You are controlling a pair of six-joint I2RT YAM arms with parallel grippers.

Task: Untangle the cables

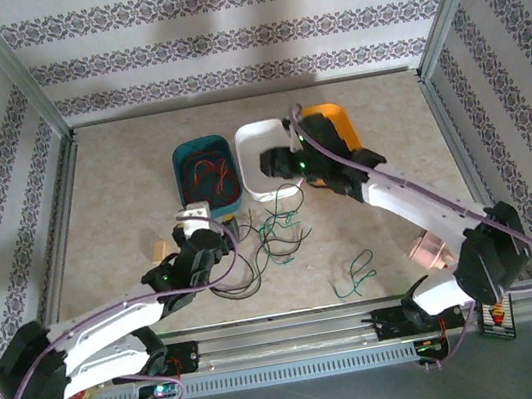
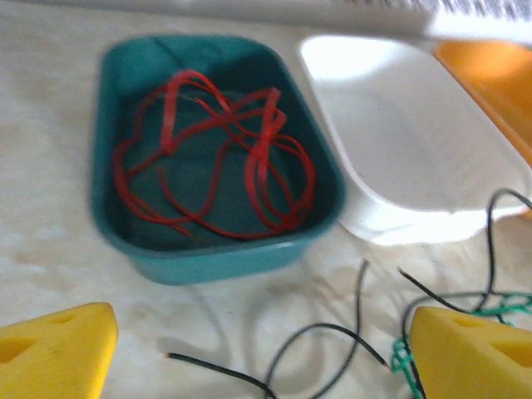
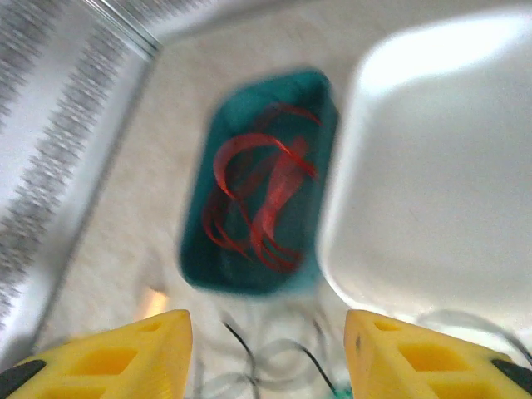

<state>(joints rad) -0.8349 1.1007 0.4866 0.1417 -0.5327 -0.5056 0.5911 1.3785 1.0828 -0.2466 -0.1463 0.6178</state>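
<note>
Red cables (image 1: pixel 210 176) lie coiled in the teal tray (image 1: pixel 178 158); I see the red cables (image 2: pixel 216 158) in the left wrist view too, and blurred in the right wrist view (image 3: pixel 258 199). Black cables (image 1: pixel 247 268) and green cables (image 1: pixel 281 227) lie tangled on the table in front of the trays. One more green cable (image 1: pixel 361 274) lies apart to the right. My left gripper (image 2: pixel 262 357) is open above black cable ends (image 2: pixel 332 349), its right finger beside a green strand (image 2: pixel 401 357). My right gripper (image 3: pixel 268 349) is open and holds nothing, hovering high over the white tray.
A white tray (image 1: pixel 254 138) and an orange tray (image 1: pixel 339 119) stand right of the teal one. A small wooden block (image 1: pixel 159 249) lies left of my left gripper (image 1: pixel 198 220). A pinkish round object (image 1: pixel 428 253) sits by the right arm. Metal frame posts border the table.
</note>
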